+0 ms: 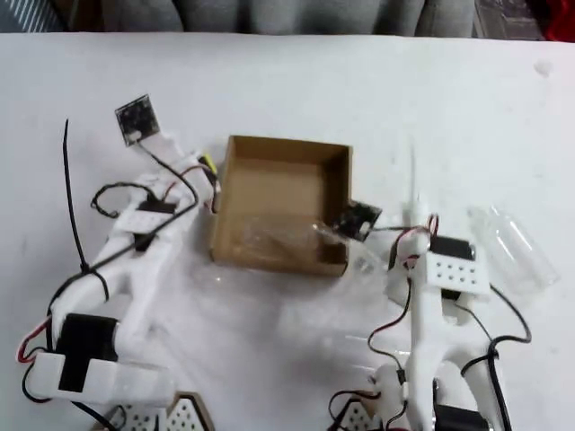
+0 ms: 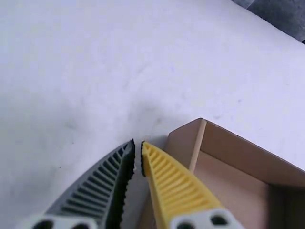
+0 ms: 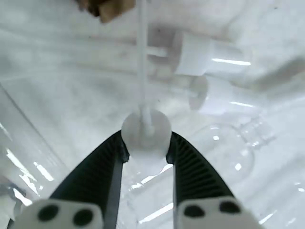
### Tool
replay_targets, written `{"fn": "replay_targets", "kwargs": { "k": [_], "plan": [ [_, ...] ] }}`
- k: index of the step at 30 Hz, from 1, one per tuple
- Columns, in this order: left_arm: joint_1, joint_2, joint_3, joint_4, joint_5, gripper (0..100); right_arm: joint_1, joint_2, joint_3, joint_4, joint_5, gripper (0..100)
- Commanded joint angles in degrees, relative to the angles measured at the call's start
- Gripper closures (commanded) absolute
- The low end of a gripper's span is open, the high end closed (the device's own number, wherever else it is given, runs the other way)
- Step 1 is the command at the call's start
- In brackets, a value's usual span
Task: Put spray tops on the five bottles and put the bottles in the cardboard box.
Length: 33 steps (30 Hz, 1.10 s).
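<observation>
The cardboard box point(image 1: 334, 184) stands open at mid-table, with a clear bottle point(image 1: 274, 236) lying inside along its near wall. My right gripper point(image 1: 417, 218) is just right of the box, shut on a white spray top point(image 3: 145, 131) whose thin dip tube point(image 3: 141, 57) points away from the arm. Beyond it lie two more spray tops point(image 3: 205, 52) and a clear bottle point(image 3: 228, 150). A further clear bottle point(image 1: 517, 247) lies to the right of that arm. My left gripper point(image 2: 137, 149) hangs shut and holds nothing, over the table at the box's far left corner point(image 2: 200, 136).
Cables trail from both arms across the white table point(image 1: 296, 81). A small camera board point(image 1: 137, 117) sticks out by the left arm. The table's far edge meets grey cloth at the back.
</observation>
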Motion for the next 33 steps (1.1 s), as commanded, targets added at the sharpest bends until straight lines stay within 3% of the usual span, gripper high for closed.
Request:
{"fn": "replay_targets", "kwargs": {
  "k": [1,11,20,27,33],
  "plan": [
    [0.3,-0.1,-2.2,-1.6,-0.9,97,-2.6,-1.8,-8.2,7.2,-0.4,98.2],
    [-1.6,-0.1,-2.2,-1.3,-1.0,97,-13.5,-1.5,-17.5,17.4,1.1,98.2],
    [-2.2,-0.1,-2.1,-1.3,-1.0,97,-15.3,14.0,-33.4,25.5,1.8,98.2],
    [-2.2,0.0,-2.1,-1.3,-1.0,97,-17.0,25.3,-52.3,34.3,-5.0,98.2],
    [-2.2,0.0,-2.1,-1.3,-1.5,97,-22.2,26.5,-55.8,34.3,-10.7,98.2]
  ]
}}
